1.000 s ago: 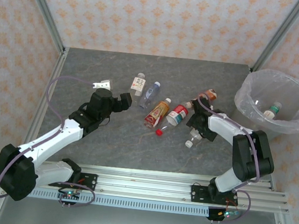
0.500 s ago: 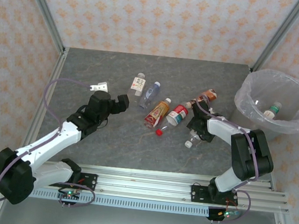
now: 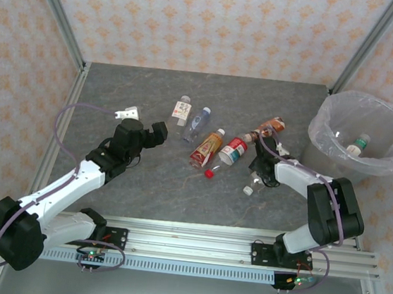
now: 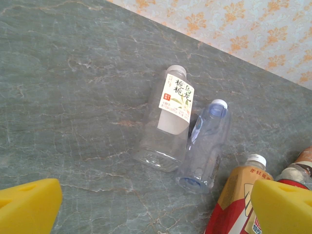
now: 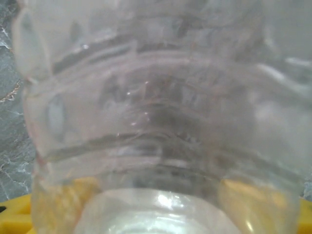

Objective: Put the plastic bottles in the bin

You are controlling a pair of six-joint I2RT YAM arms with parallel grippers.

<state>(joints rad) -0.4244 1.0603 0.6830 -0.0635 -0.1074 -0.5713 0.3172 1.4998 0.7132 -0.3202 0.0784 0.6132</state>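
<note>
Several plastic bottles lie mid-table: a white-labelled one (image 3: 181,109) (image 4: 170,119), a bluish clear one (image 3: 197,122) (image 4: 207,146), an orange-and-red one (image 3: 206,148) (image 4: 239,200), a red-and-white one (image 3: 234,150) and a brown one (image 3: 272,125). A clear bottle (image 3: 253,182) (image 5: 156,97) with a white cap lies nearest the arms. My right gripper (image 3: 257,172) (image 5: 161,204) is closing around its neck end, the yellow pads (image 5: 53,204) on both sides. My left gripper (image 3: 157,133) (image 4: 156,209) hovers open left of the bottle group, holding nothing. The bin (image 3: 386,165) stands at the far right.
One bottle with a green cap (image 3: 356,145) lies inside the bin. A red cap (image 3: 209,172) sits on the end of the red-and-white bottle. Metal frame posts and patterned walls bound the grey stone-look table (image 3: 133,83) on three sides.
My right gripper has stayed low, over the clear bottle, and is now closing on it. The left gripper has shifted only slightly. The bottles stay where they were.
</note>
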